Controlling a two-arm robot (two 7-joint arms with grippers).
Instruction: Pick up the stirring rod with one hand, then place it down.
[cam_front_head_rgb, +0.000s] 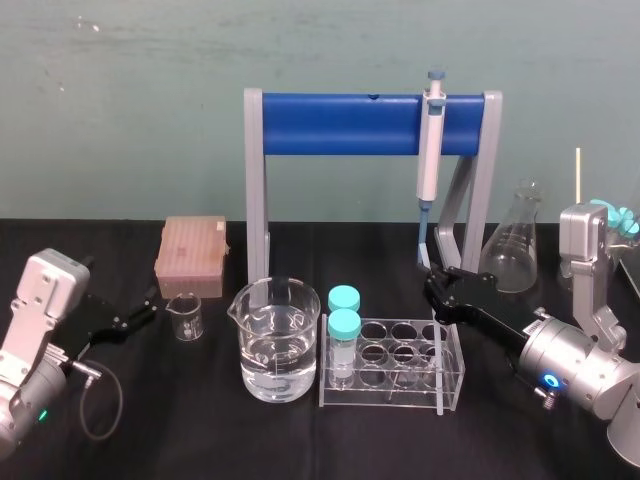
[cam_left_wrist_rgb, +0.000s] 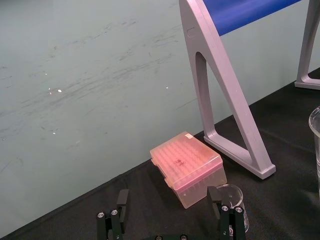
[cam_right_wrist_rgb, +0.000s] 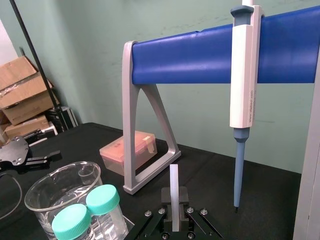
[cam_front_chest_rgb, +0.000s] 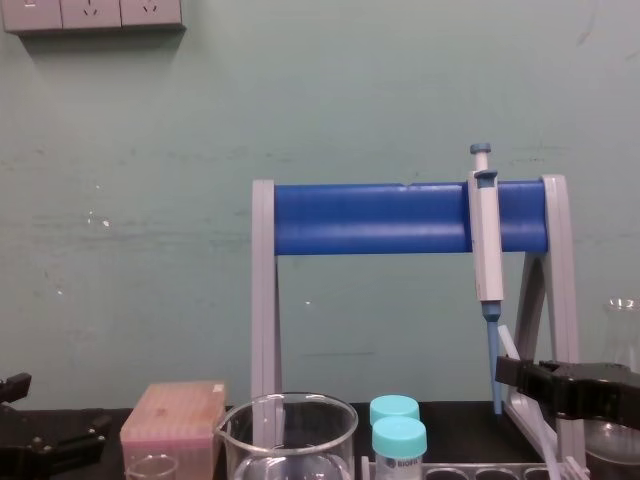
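The right claw (cam_front_head_rgb: 436, 283) is clamped on the stirring rod (cam_right_wrist_rgb: 173, 182), which juts straight out from between its fingers, its lower end still down at the rack. So the grip looks done and lifting the rod and setting it down are left. The left claw (cam_front_head_rgb: 143, 312) rests well apart to the left, spread open and holding nothing. Counted from big to small: one blue-barred stand (cam_front_head_rgb: 340, 125) behind the right claw; one large beaker (cam_front_head_rgb: 278, 340) of clear liquid to its left; one clear tube rack (cam_front_head_rgb: 400, 390) just below it; one conical flask (cam_front_head_rgb: 515, 240) behind it to the right; one pink tip box (cam_front_head_rgb: 190, 258) far to its left; one pipette (cam_front_head_rgb: 431, 150) hanging on the stand just above it; two teal-capped vials (cam_front_head_rgb: 343, 300) in the rack's far-left end; one small beaker (cam_front_head_rgb: 184, 315) near the left claw; and one rod
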